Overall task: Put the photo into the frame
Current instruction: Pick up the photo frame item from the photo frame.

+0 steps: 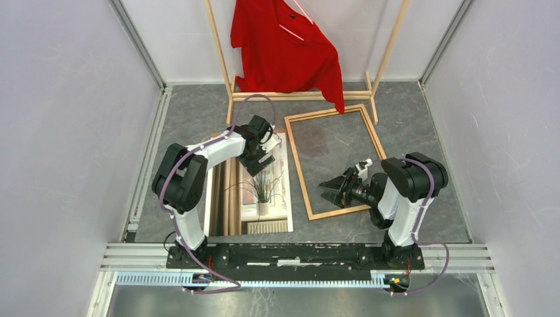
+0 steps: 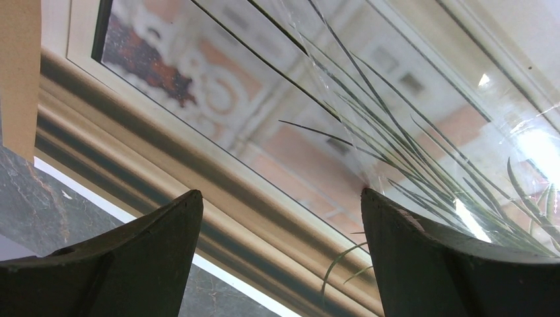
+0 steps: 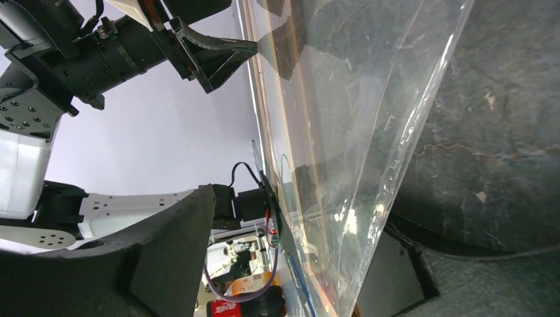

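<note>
The photo (image 1: 264, 198), a grassy plant in a white pot beside beige-brown stripes, lies flat left of centre. The orange-brown frame (image 1: 323, 113) lies flat just to its right. My left gripper (image 1: 256, 164) hangs open over the photo's upper part. In the left wrist view (image 2: 280, 198) its jaws stand wide apart above the print (image 2: 264, 132), with a clear sheet (image 2: 429, 99) by the right finger. My right gripper (image 1: 327, 189) is open at the frame's lower rail, pointing left. In the right wrist view (image 3: 300, 211) the clear sheet (image 3: 343, 132) stands between its fingers.
A pale wooden clothes rack (image 1: 300, 96) with a red shirt (image 1: 284, 46) stands at the back, the shirt's hem hanging over the frame's top right corner. A tan board edge (image 2: 20, 66) shows beside the photo. Walls close in left and right.
</note>
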`<action>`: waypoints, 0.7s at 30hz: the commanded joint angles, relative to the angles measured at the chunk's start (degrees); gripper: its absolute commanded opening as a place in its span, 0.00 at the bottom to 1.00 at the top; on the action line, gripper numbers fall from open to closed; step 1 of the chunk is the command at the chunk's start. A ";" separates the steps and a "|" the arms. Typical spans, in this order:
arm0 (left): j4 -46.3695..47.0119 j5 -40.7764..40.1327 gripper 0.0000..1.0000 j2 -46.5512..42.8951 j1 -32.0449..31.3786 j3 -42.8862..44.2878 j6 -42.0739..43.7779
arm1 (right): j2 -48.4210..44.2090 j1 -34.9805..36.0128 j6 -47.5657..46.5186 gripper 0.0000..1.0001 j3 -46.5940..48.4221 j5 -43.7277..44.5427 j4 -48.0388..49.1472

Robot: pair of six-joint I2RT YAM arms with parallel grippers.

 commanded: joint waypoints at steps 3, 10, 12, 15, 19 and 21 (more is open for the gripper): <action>2.87 1.00 0.96 0.43 -0.23 -2.39 0.50 | 0.71 1.49 3.29 0.67 -0.95 5.79 8.70; -1.30 0.04 1.00 -3.94 0.32 1.54 1.14 | -14.55 1.38 -10.76 0.38 5.05 7.29 -19.42; -3.16 -0.29 1.00 -5.80 0.59 3.90 1.42 | -18.23 1.15 -14.53 0.23 7.43 7.80 -26.99; -6.26 -0.55 1.00 -8.23 0.90 8.42 1.71 | -22.82 0.30 -19.60 0.05 11.28 7.61 -37.83; -9.39 0.61 1.00 -10.79 0.95 12.87 0.77 | -29.79 -2.36 -26.76 0.00 15.92 6.79 -53.70; -10.00 1.13 1.00 -11.13 0.96 14.77 -0.27 | -34.36 -4.44 -30.92 0.00 18.08 7.84 -62.83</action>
